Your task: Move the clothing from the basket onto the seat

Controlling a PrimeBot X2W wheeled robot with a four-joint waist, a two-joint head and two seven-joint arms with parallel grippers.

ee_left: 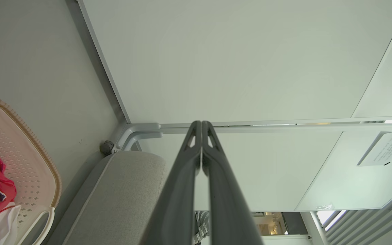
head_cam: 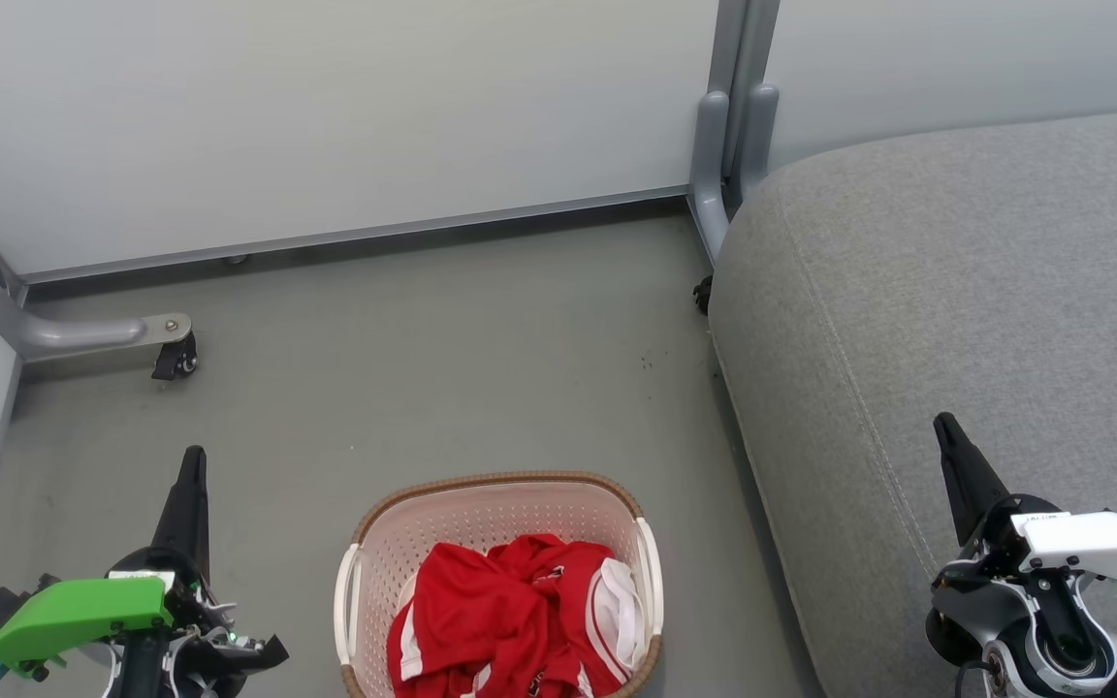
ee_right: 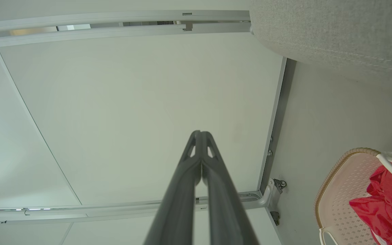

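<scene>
Red, white-striped soft sports clothing (head_cam: 520, 620) lies crumpled inside the small oval cream plastic basket (head_cam: 500, 480) with its brown woven-look rim. The basket stands on the grey floor (head_cam: 423, 339) near the side edge of the large grey fabric seat (head_cam: 956, 291).

From the head we see our left gripper (head_cam: 192, 485) above the floor and our right gripper (head_cam: 951, 446) over the seat's edge. Each shows as a single dark spike.

At our left wrist the fingers (ee_left: 182, 177) press together, empty. At our right wrist it is alike: tips meet, holding nothing.
</scene>
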